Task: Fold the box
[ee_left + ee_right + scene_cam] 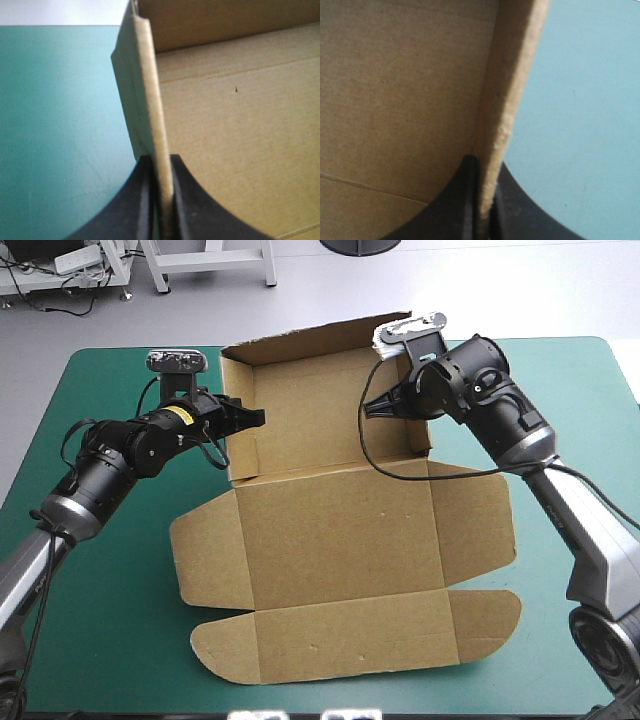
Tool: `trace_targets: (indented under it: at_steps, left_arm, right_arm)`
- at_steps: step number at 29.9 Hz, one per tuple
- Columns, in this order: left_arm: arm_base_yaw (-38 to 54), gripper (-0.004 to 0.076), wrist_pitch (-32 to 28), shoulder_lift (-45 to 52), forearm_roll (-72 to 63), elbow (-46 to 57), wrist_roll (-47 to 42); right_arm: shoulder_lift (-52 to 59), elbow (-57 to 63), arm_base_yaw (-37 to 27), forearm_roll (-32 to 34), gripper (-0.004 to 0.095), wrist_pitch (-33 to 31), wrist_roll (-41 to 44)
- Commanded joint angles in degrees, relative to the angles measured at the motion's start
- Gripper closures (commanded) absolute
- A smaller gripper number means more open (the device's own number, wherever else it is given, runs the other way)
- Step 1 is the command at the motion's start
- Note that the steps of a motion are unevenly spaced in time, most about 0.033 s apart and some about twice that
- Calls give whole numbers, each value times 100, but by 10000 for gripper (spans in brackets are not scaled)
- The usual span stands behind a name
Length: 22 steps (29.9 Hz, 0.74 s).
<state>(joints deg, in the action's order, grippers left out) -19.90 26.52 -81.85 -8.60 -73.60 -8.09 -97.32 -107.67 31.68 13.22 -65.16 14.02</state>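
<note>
Box (340,540) mid-table on teal-green cover (120,580), far walls raised, near flaps flat. Left gripper (161,167) and right gripper (485,167) each clamp a side wall's edge. Risk: uneven pull tears or untucks a wall.

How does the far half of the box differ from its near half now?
The far half has its walls raised; the near half lies flat on the teal-green cover. The left gripper and right gripper each grip the far half by one side; nothing touches the near half. The near half has rounded flaps; the far half shows straight edges. Both belong to one sheet of brown board.
</note>
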Motion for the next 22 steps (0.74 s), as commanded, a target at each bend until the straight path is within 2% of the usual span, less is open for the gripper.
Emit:
trace_targets:
  at_steps: [1,7,12,15,18,22]
  left_arm:
    - [-178,729,-104,204,-32,-368,-151]
    - [-193,729,1438,159,1249,-1369,-725]
    - [-193,729,2795,-235,1592,-2332,-697]
    - [-193,729,3476,-633,1481,-2734,-473]
    - [-193,729,3980,-987,1311,-2977,-273]
    - [-193,729,4043,-1192,1311,-3006,-260]
  right_arm:
    - [202,-160,112,-549,925,88,-129]
    - [227,-160,112,-1055,925,-337,-337]
    - [227,-160,112,-904,925,-646,-253]
    - [234,-160,112,-1029,925,-646,-211]
    - [234,-160,101,-1056,925,-646,-137]
    - [234,-160,44,-992,926,-646,-63]
